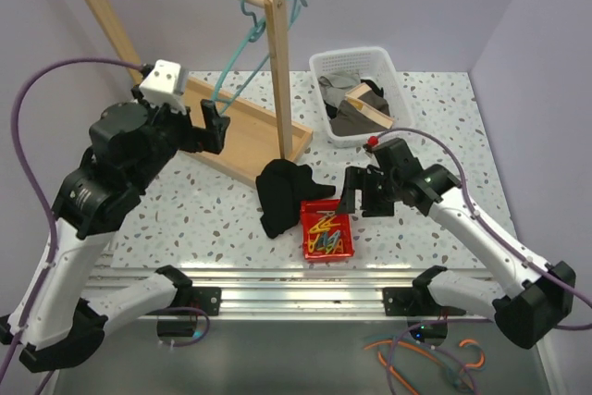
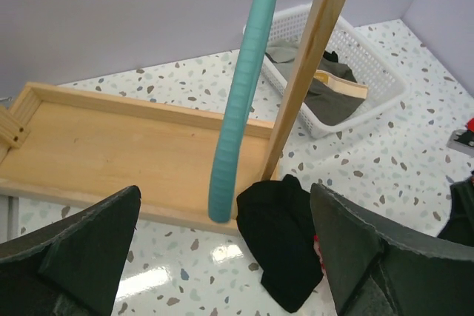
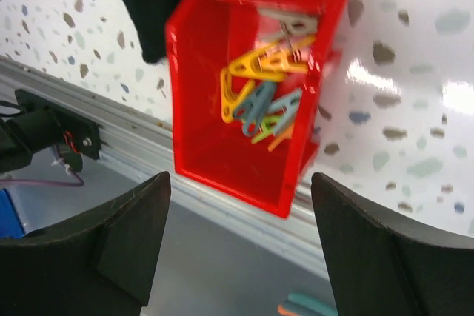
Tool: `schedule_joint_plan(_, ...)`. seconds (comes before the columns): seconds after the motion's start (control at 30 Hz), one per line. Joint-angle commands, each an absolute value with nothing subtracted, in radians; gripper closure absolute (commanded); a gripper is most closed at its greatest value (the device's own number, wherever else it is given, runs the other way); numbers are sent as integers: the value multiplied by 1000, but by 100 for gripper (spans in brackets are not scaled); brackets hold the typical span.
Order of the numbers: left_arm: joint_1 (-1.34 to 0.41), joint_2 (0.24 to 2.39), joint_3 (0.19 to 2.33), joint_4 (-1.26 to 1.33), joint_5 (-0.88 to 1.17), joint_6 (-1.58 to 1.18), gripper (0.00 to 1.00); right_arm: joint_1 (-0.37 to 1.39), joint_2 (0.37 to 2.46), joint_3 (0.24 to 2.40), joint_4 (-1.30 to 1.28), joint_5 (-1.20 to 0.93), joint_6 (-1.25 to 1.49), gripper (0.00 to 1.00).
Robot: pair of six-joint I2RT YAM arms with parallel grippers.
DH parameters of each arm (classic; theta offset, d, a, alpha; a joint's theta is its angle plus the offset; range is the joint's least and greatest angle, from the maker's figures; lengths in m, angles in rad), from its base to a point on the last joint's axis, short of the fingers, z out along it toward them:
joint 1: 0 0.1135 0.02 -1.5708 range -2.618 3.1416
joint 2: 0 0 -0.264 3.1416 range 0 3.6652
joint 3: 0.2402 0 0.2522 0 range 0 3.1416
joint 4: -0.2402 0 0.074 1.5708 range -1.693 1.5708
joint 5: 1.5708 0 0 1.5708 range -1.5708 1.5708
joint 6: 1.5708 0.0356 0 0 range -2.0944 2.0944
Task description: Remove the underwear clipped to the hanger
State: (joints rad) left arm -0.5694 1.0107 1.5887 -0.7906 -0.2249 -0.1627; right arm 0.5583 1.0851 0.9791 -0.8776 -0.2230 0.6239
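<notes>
The teal hanger [image 1: 237,62] hangs bare from the rod of the wooden rack, its hook over the rod. The black underwear [image 1: 282,193] lies crumpled on the table by the rack's base, free of the hanger. My left gripper [image 1: 217,127] is open at the hanger's lower corner. In the left wrist view [image 2: 224,190] the teal wire [image 2: 238,109] stands between the spread fingers without touching them, with the underwear [image 2: 285,234] below. My right gripper [image 1: 356,193] is open and empty above the red clip box [image 1: 326,233]. In the right wrist view [image 3: 241,179] the box [image 3: 244,101] holds several coloured clips.
The wooden rack's tray base [image 1: 242,136] and upright post [image 1: 277,71] stand just right of my left gripper. A white basket [image 1: 356,90] with grey and tan cloths sits at the back right. The table's near metal rail [image 1: 296,284] runs in front of the red box.
</notes>
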Motion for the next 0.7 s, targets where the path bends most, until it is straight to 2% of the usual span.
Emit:
schedule_joint_plan(0.0,-563,899,1523,-742,-284,-280,0,571,1159,1095,-749,-275,489,20)
schedule_joint_plan(0.07,-563,832,1467,-750,-301,-313,0,606,1240,1158,-710,-261,451,21)
schedule_joint_plan(0.3,-563,664,1335,-798,-347,-429,0,798,1530,1342,-648,20,325,20)
schedule_joint_plan(0.53,-563,589,1322,-859,-379,-465,0,799,1586,1205,-380,133,256,17)
schedule_joint_plan(0.67,-564,562,1321,-885,-393,-469,0,787,1623,1195,-327,157,186,15)
